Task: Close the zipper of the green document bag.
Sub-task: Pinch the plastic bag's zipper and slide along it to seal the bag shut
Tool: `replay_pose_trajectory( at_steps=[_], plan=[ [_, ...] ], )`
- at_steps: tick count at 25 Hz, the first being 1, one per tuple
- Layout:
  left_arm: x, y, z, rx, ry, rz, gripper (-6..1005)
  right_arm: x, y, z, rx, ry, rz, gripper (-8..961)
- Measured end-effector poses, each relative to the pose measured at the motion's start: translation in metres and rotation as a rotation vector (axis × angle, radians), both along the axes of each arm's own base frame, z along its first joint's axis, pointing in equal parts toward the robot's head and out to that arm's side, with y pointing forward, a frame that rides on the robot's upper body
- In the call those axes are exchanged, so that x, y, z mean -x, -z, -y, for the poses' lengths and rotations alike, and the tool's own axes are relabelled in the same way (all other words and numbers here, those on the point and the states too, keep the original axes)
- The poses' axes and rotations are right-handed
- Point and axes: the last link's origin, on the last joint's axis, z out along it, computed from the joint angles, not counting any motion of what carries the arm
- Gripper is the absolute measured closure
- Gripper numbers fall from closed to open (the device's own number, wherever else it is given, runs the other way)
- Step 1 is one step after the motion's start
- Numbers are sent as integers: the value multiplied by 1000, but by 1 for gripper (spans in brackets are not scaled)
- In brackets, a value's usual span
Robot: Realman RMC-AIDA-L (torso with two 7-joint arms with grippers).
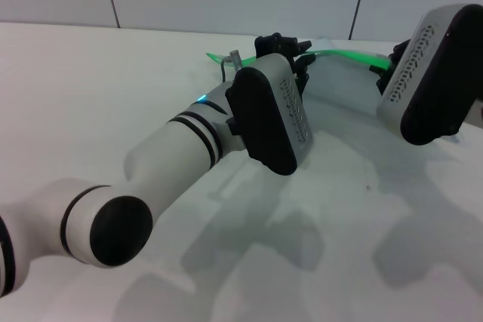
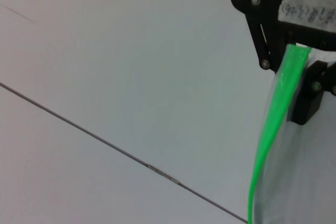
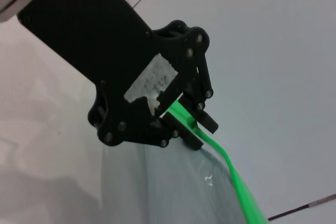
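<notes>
Clamping the zipper (image 2: 276, 109) of the green document bag (image 3: 173, 192), both grippers' jaws are closed.

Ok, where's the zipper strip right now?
In the head view the zipper runs across the far side of the table, held between the left gripper and the right gripper; each wrist view shows the other gripper's fingers shut on it.

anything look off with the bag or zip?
Yes: the green document bag is lifted off the table, and its zipper bows between the left gripper and right gripper, both pinching it rather than lying straight.
</notes>
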Motion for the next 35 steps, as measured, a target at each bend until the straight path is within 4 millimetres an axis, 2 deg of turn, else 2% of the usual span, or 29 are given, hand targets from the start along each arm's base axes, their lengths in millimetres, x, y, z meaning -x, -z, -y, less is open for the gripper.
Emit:
replay_pose_trajectory(
  at_steps=[28,35],
  plan=[
    [5,-1,1,-12,-13,21,884,-6,3,5,15,-18,34,909],
    [7,-1,2,-12,-22,26,949,-8,-2,4,0,-11,32,909]
  ],
)
